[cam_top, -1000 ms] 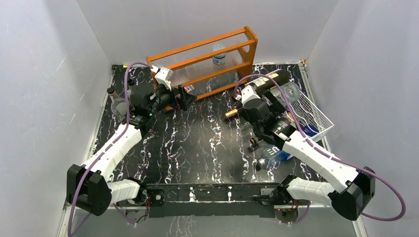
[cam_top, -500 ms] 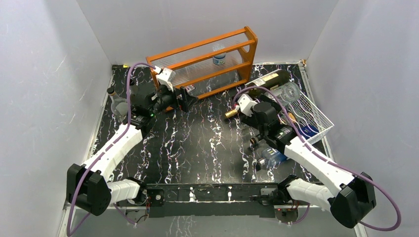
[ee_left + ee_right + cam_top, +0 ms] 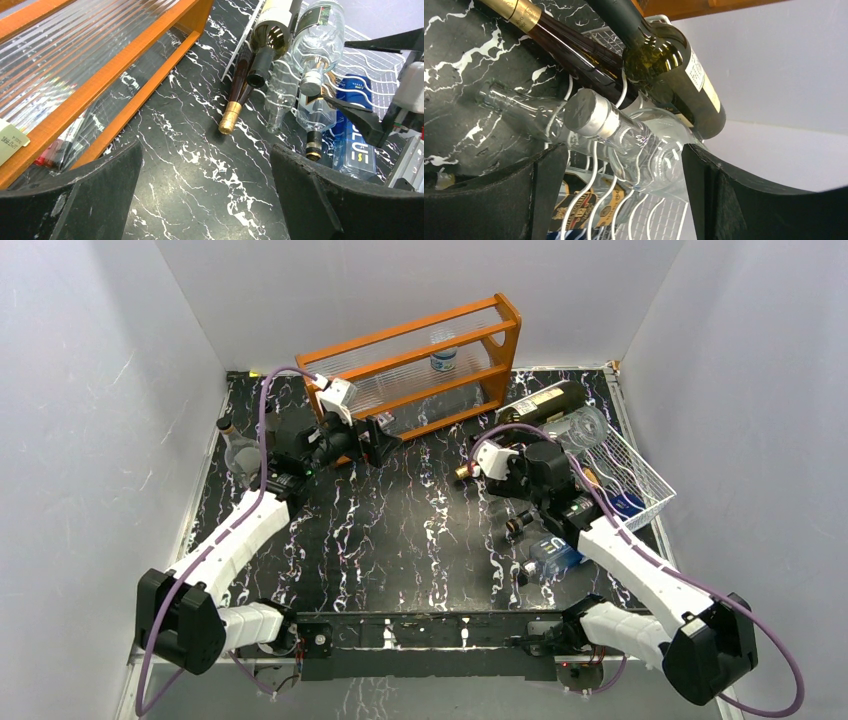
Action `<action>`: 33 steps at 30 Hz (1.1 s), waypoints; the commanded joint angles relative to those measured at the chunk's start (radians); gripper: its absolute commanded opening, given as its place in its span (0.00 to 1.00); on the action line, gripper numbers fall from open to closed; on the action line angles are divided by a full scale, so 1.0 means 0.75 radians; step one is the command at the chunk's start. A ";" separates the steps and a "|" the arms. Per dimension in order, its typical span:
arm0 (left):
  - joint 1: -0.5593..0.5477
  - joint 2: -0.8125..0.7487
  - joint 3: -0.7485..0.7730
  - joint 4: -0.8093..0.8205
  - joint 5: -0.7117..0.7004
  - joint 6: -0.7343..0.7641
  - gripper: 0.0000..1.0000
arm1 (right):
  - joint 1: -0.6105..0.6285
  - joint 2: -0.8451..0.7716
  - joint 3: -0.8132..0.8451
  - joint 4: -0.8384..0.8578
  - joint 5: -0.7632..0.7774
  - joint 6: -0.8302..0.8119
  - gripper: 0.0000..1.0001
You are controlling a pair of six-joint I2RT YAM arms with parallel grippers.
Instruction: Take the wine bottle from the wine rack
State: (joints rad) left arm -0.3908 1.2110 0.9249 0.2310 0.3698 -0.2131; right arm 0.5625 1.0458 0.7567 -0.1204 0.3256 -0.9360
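The white wire wine rack [image 3: 632,472] stands at the right and holds several bottles lying down. A dark green wine bottle [image 3: 545,400] with a white label lies at its far left corner. Beside it lies a brown wine bottle [image 3: 240,85], its gold cap [image 3: 468,471] out over the table. My right gripper [image 3: 533,447] hovers open by the bottle necks. In the right wrist view a clear silver-capped bottle [image 3: 589,117] lies untouched ahead of the right gripper [image 3: 624,155], below the green bottle [image 3: 664,55]. My left gripper [image 3: 375,440] is open and empty by the orange shelf.
An orange wooden shelf [image 3: 420,360] with clear ribbed panels stands at the back, a small water bottle [image 3: 443,355] inside. A clear bottle [image 3: 238,450] stands at the left edge. A blue bottle [image 3: 352,135] lies in the rack; a plastic bottle [image 3: 550,555] lies under the right arm.
My right gripper has come down a little by the rack's far left corner. The left arm has barely shifted. The bottles have not moved.
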 commanded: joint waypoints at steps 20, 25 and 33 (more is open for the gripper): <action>-0.027 -0.008 0.047 -0.002 -0.024 0.076 0.98 | -0.151 0.170 0.058 0.018 -0.274 -0.260 0.81; -0.029 -0.007 0.051 -0.011 -0.041 0.086 0.98 | -0.151 0.191 0.015 0.131 -0.281 -0.278 0.83; -0.031 -0.007 0.055 -0.018 -0.046 0.092 0.98 | -0.151 0.214 -0.071 0.322 -0.149 -0.384 0.80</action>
State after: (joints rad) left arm -0.4091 1.2297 0.9260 0.2050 0.3428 -0.1638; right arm 0.4526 1.2125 0.7311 -0.0246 0.1555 -1.1633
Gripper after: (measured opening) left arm 0.982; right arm 0.802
